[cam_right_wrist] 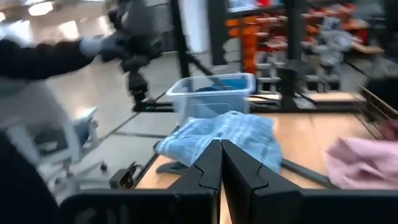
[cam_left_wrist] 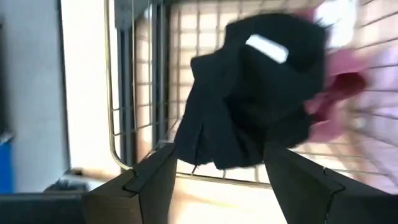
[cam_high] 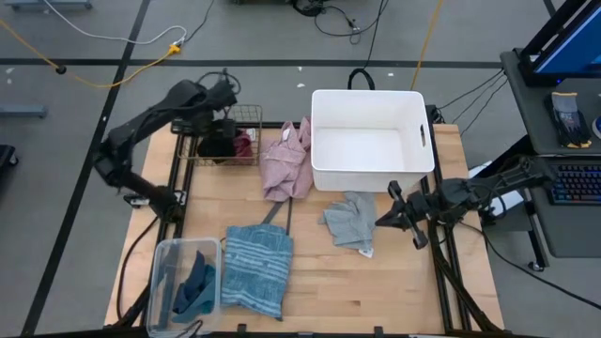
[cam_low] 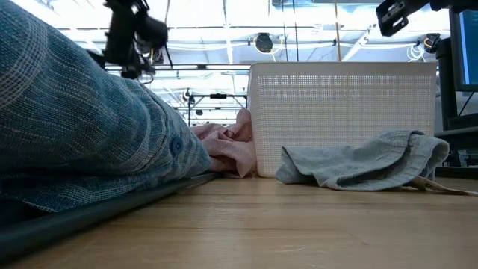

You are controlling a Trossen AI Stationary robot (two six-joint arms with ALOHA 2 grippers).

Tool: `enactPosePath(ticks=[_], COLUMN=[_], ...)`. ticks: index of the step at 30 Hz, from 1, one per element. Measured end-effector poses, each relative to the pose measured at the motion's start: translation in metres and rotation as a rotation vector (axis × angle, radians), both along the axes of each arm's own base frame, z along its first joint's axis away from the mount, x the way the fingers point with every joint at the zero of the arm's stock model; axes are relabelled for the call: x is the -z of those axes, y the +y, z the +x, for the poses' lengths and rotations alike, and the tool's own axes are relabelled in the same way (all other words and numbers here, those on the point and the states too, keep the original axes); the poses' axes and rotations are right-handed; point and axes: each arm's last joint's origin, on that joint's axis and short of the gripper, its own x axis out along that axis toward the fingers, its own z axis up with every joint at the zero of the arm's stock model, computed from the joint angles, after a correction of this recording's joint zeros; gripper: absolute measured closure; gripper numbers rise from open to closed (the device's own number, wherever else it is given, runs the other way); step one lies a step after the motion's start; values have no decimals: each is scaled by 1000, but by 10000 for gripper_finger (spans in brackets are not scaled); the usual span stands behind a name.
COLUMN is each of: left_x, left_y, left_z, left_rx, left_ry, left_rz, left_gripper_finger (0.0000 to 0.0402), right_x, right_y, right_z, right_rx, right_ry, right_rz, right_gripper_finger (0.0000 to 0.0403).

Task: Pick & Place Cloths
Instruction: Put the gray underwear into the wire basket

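Observation:
A black cloth [cam_high: 218,143] sits in a wire basket [cam_high: 247,116] at the far left, beside a maroon cloth [cam_high: 245,146]. My left gripper [cam_high: 222,128] hangs over it, open; in the wrist view its fingers [cam_left_wrist: 149,180] stand either side of the black cloth [cam_left_wrist: 249,93]. My right gripper [cam_high: 383,218] is shut and empty [cam_right_wrist: 221,149], raised beside a grey cloth [cam_high: 349,223] that lies flat on the table. A pink cloth [cam_high: 286,161] leans against the white bin [cam_high: 371,101]. A blue-striped cloth [cam_high: 255,268] lies near the front. My left gripper comes at the black cloth from above, its fingers open. Whether the fingers touch the cloth or have any of it between them, I cannot tell.
The white bin stands at the far middle, with the grey cloth [cam_low: 358,164] in front of it. A clear plastic box [cam_high: 161,258] at the near left corner holds a teal cloth [cam_high: 192,286]. A thin black hanger [cam_high: 282,212] lies under the striped cloth. Bare wood shows at the near right.

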Motion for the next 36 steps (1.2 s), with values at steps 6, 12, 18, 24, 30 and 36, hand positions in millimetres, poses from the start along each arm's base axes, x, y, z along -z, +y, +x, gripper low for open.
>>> enactPosePath(ticks=[6, 12, 18, 24, 30, 36], left_x=[-41, -75, -92, -97, -100, -100], left_y=[-32, -63, -89, -108, -120, -127], left_z=[-2, 8, 20, 33, 39, 40], left_rx=[125, 390, 598, 750, 812, 825], left_ry=[-265, -548, -684, -729, -754, -747], left_rz=[234, 420, 517, 552, 575, 585], left_gripper_finger=[156, 155, 156, 155, 156, 155], right_x=[5, 15, 12, 8, 12, 23], right_y=[16, 32, 46, 57, 61, 63], right_z=[13, 27, 40, 49, 59, 67], right_rx=[-140, -205, -229, -301, -276, -276], right_ry=[-38, 72, 259, 523, 714, 762], right_rz=[-128, -213, -357, -575, -762, -870], right_gripper_finger=[403, 403, 403, 403, 399, 373])
